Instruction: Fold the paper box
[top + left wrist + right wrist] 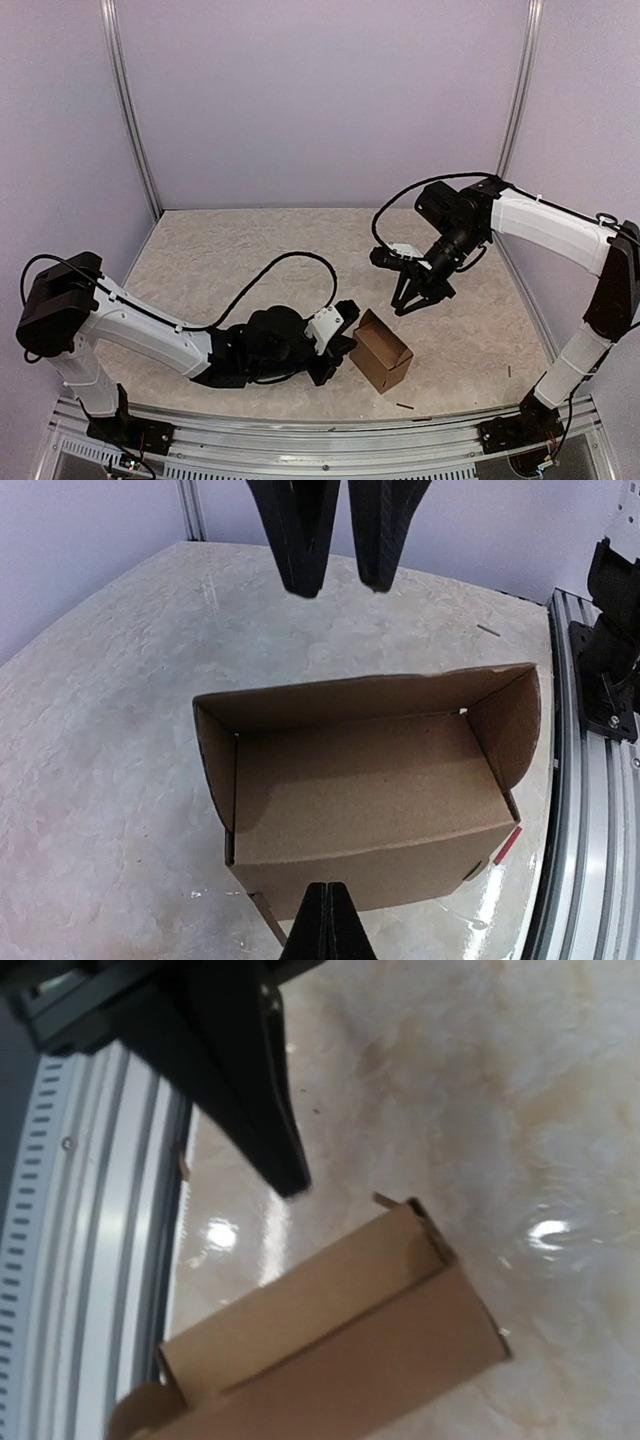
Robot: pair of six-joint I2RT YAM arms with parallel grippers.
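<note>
Plain brown cardboard paper box (pixel 380 352) stands on the pale marbled table (pixel 220 260), front-centre, near the ribbed aluminium rail (pixel 300 438) at the near edge. Open side up, walls raised. One rounded flap (pixel 512 720) stands at the end nearest the rail (clearest from the left wrist). Small red stick on the table by that corner.

Left pincer (pixel 325 925): clenched, fingers pressed flat together, tips at the lower edge of the box's near wall. Cannot tell whether any cardboard is nipped between them. Left arm lies low along the table.

Right pincer (pixel 415 303): released, fingers a narrow gap apart, nothing between them. It hangs pointing down, above and just beyond the box's far side, not touching it. Right wrist view shows one dark finger (pixel 265 1100) over the box's long wall, clear of it.

A tiny dark stick-like scrap (pixel 405 406) lies on the table near the rail, apart from the box.
</note>
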